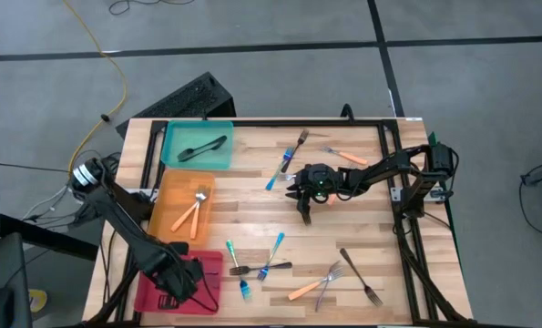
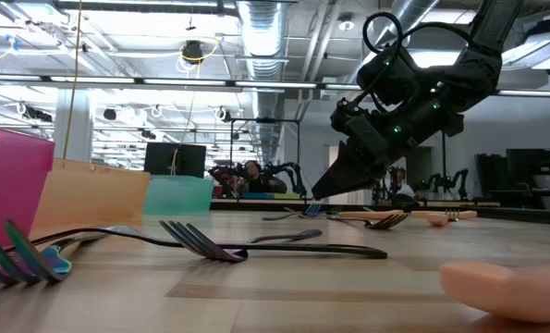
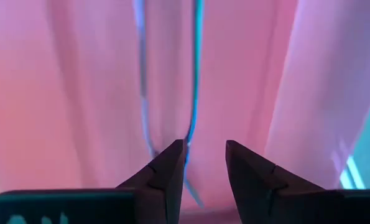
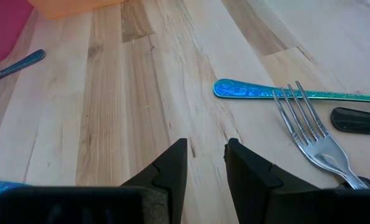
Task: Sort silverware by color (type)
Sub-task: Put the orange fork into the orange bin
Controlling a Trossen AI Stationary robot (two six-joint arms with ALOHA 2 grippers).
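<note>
Nearest the lens in my left wrist view are my own left fingers (image 3: pixel 172 171), parted with a clear gap and nothing between them. My left gripper (image 1: pixel 181 287) hangs inside the pink tray (image 1: pixel 152 293). Just ahead of the fingertips a blue fork (image 3: pixel 195 68) lies on the tray floor, its handle running straight away from me along my line of reach. I judge that fork delivered and released.

My right gripper (image 1: pixel 304 202) hovers above the table (image 1: pixel 362 228) near its middle, clear of the wood in the low view. Its fingers (image 4: pixel 172 168) stand partly open and hold nothing.

Remaining silverware lies loose on the table. Ahead of my right gripper and off to one side, a blue-handled fork (image 4: pixel 284 93) lies with its long axis square across my approach. A steel-tined fork (image 4: pixel 315 137) crosses over it, and a black handle (image 4: pixel 357 121) lies just beside those tines. More forks sit in a near cluster (image 1: pixel 266 266) between my two arms, and others beyond the right gripper.

Judgement: the right arm is nearer the crossed pair, the left nearer the cluster. To take the blue-handled fork, my right gripper must swing sideways and turn so its fingers span the handle. The overlapping tines may be dragged along.

The orange tray (image 1: pixel 166 219) holds orange forks and the teal tray (image 1: pixel 175 137) two black utensils.
</note>
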